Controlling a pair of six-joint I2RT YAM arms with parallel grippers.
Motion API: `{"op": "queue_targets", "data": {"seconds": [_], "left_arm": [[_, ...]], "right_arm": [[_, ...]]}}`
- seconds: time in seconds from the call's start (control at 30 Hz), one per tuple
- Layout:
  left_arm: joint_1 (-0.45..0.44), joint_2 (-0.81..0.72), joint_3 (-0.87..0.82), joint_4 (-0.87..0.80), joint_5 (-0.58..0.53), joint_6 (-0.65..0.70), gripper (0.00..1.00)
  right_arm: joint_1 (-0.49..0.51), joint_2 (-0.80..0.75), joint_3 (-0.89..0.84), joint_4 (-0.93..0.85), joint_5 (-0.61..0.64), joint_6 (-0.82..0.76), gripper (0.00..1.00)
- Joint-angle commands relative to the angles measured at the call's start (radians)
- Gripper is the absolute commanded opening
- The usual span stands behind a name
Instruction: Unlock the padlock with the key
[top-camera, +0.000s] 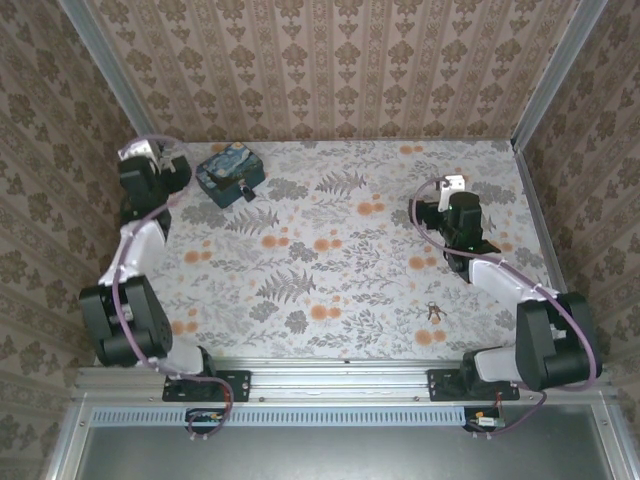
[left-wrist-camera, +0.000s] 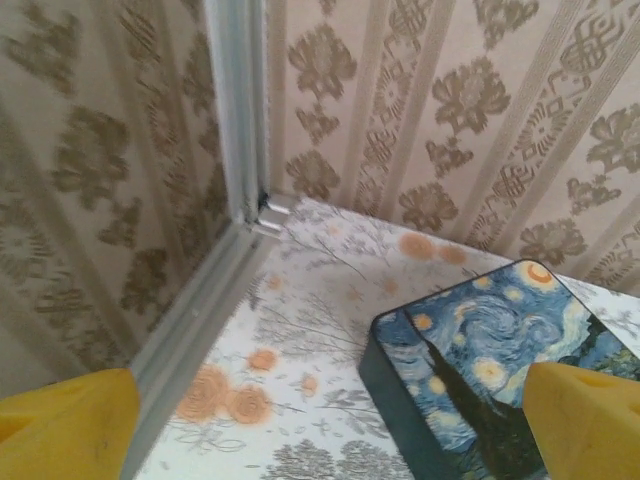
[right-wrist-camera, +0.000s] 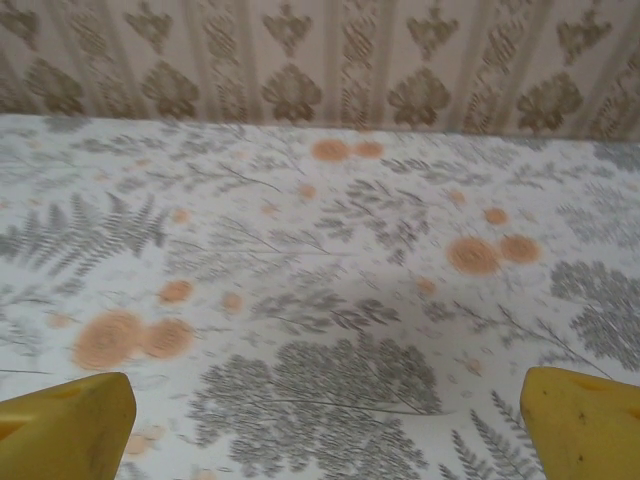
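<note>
The left gripper (left-wrist-camera: 320, 435) hangs with its yellow fingers (left-wrist-camera: 60, 425) spread wide and nothing between them, aimed at the aluminium corner post (left-wrist-camera: 240, 110); at its 3 o'clock lies the blue-and-yellow swirl-painted box (left-wrist-camera: 490, 370), near but untouched. The right gripper (right-wrist-camera: 320, 430) is likewise parted and empty, hovering over the floral-printed tabletop (right-wrist-camera: 320, 250) and facing 12 o'clock.

From above, the small dark padlock (top-camera: 243, 190) sits at the box's 5 o'clock edge, toward 10 o'clock on the tabletop; the tiny silvery-grey key on its ring (top-camera: 433, 312) lies flat at 4 o'clock, well apart from the padlock and close beside the right forearm. That split probably sets the roles; the right arm seems placed to fetch the key, the left to steady the padlock; neither job looks begun.

The overhead view gives the spacing between key and padlock; the left wrist view adds the box's painted lid and dark side wall up close; the right wrist view shows how wide its fingers stand.
</note>
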Motion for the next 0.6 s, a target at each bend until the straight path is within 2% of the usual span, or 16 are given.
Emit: {"op": "queue_targets", "data": {"seconds": [0.0, 0.2, 0.33, 0.43, 0.57], "left_arm": [[0.007, 0.179, 0.199, -0.305, 0.159, -0.081, 1.00], [0.007, 0.517, 0.594, -0.483, 0.280, -0.128, 1.00], [0.003, 0.721, 0.867, -0.635, 0.325, -0.071, 1.00], [0.006, 0.836, 1.048, -0.757, 0.377, -0.051, 1.00], [-0.004, 0.922, 1.191, -0.852, 0.469, -0.012, 1.00]], "right_arm": [[0.076, -0.041, 0.056, -0.195, 0.019, 0.040, 1.00], [0.221, -0.071, 0.092, -0.258, -0.053, 0.128, 1.00], [0.299, -0.094, 0.090, -0.262, -0.071, 0.144, 1.00], [0.334, -0.101, 0.097, -0.278, -0.082, 0.142, 1.00], [0.357, -0.097, 0.096, -0.264, -0.079, 0.159, 1.00]]}}
